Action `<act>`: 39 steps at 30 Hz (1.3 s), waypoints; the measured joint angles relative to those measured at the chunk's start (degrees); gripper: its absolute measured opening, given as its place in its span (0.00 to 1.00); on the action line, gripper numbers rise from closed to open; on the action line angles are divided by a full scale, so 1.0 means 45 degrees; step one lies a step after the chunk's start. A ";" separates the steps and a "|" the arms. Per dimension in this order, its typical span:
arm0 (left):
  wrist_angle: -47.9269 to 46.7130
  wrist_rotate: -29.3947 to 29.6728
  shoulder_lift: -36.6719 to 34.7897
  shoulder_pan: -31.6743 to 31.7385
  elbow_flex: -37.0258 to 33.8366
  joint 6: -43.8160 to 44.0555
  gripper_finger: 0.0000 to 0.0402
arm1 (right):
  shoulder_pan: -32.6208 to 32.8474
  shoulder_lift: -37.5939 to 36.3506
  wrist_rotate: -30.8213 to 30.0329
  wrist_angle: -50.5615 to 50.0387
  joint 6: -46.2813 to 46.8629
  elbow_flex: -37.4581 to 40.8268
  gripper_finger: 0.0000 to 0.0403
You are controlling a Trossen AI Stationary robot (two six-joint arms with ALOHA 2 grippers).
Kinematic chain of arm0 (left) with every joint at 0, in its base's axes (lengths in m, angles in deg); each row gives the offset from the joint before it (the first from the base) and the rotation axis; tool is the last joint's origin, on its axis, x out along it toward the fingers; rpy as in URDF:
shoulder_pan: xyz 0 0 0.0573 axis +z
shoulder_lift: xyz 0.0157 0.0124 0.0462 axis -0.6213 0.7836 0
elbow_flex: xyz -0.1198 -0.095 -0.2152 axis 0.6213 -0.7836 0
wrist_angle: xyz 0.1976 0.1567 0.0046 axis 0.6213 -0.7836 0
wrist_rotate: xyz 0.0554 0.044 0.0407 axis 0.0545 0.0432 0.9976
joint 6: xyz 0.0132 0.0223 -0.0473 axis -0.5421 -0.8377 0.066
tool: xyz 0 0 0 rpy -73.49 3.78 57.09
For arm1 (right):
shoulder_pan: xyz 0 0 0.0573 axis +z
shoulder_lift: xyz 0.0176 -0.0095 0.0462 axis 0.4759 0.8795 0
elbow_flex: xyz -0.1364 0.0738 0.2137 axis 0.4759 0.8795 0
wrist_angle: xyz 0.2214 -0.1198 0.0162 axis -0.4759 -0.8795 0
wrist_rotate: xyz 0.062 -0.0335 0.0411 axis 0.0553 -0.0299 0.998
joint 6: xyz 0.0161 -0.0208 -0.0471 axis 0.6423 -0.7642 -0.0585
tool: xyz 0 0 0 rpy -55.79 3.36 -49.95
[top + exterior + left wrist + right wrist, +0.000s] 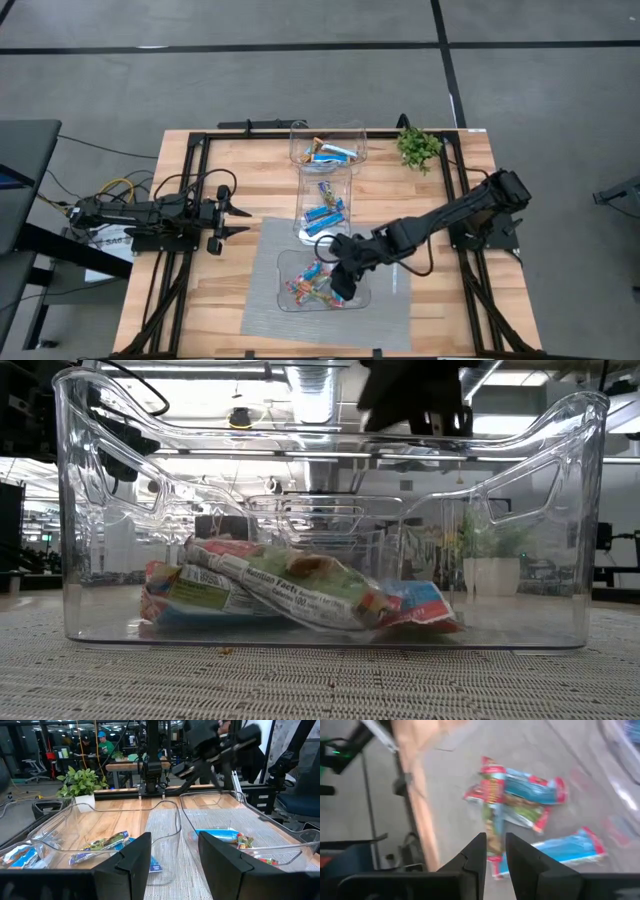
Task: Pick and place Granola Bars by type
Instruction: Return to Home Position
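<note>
Three clear bins stand in a row down the table's middle. The far bin (328, 148) and the middle bin (322, 207) hold blue-and-white Granola Bars (330, 155). The near bin (285, 300) holds several multicoloured and blue bars (300, 595) lying flat on its floor. My right gripper (495, 852) hangs over the near bin's right part (342, 282), slanting down. Its fingers stand a narrow gap apart with nothing between them. My left gripper (236, 220) waits open at the table's left, pointing level toward the bins.
A small green plant (418, 146) stands at the far right corner. A grey mat (390, 320) lies under the near bin. Black frame rails (195, 200) run along the table's left and right sides. People sit in the room beyond the table.
</note>
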 joint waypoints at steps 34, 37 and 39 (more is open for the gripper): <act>0.0000 -0.0010 0.0002 -0.0003 0.0004 -0.0034 0.39 | 0.1017 -1.0167 -0.4617 0.3466 -0.9855 0.8046 0.15; -0.0001 -0.0010 0.0002 -0.0003 0.0001 -0.0117 0.39 | 0.1038 -1.1614 -0.3571 0.3655 -1.1039 0.9221 0.15; -0.0001 -0.0013 0.0002 0.0002 0.0000 -0.0098 0.39 | 0.0974 -1.2546 -0.2375 0.3946 -1.0998 0.9997 0.15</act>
